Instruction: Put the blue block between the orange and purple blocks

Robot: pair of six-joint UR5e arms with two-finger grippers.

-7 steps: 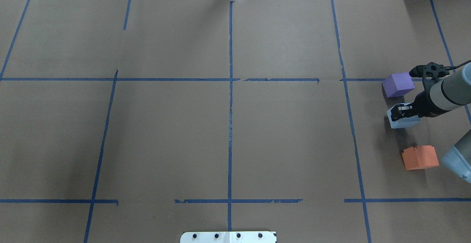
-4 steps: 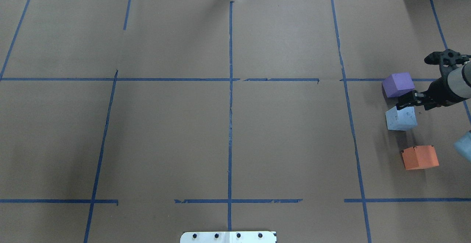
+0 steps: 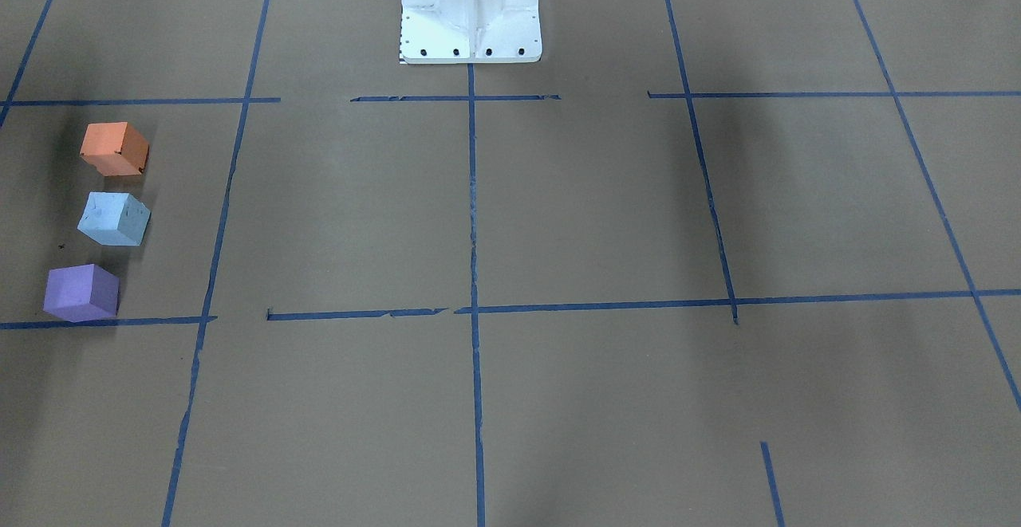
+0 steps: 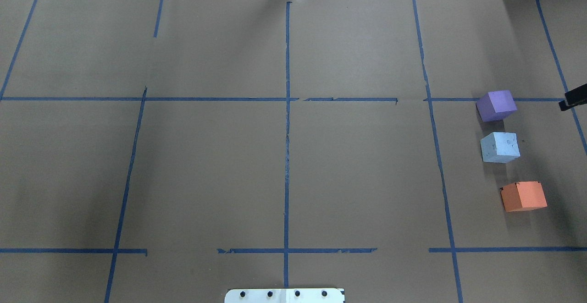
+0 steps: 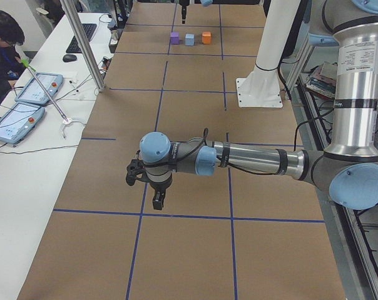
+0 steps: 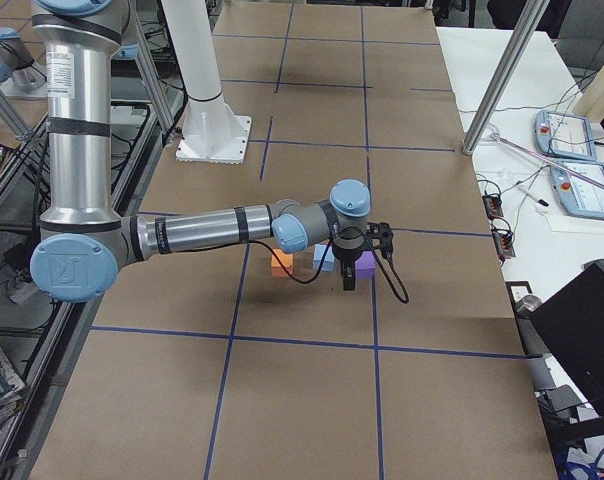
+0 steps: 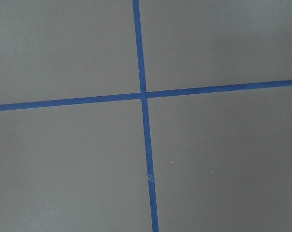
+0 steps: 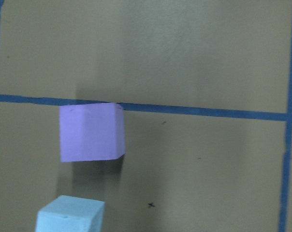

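Observation:
The blue block (image 4: 500, 147) sits on the brown paper between the purple block (image 4: 496, 105) and the orange block (image 4: 523, 196), in a line at the far right, apart from both. All three show in the front view: orange (image 3: 114, 148), blue (image 3: 114, 219), purple (image 3: 81, 292). Only a black tip of my right gripper (image 4: 572, 97) shows at the right edge, clear of the blocks; I cannot tell whether it is open or shut. The right wrist view shows the purple block (image 8: 92, 132) and the blue block's top (image 8: 71, 215). My left gripper (image 5: 158, 199) hangs far from the blocks; its state is unclear.
Blue tape lines divide the paper-covered table (image 4: 284, 156) into squares. The white robot base (image 3: 471, 9) stands at the table's near edge. The left wrist view shows only a tape cross (image 7: 143, 94). An operator's bench with tablets (image 5: 26, 100) runs along the far side.
My right gripper was on the blue block, let it go and drew back up and to the right, nearly out of the overhead view. The blue block stayed between purple and orange.

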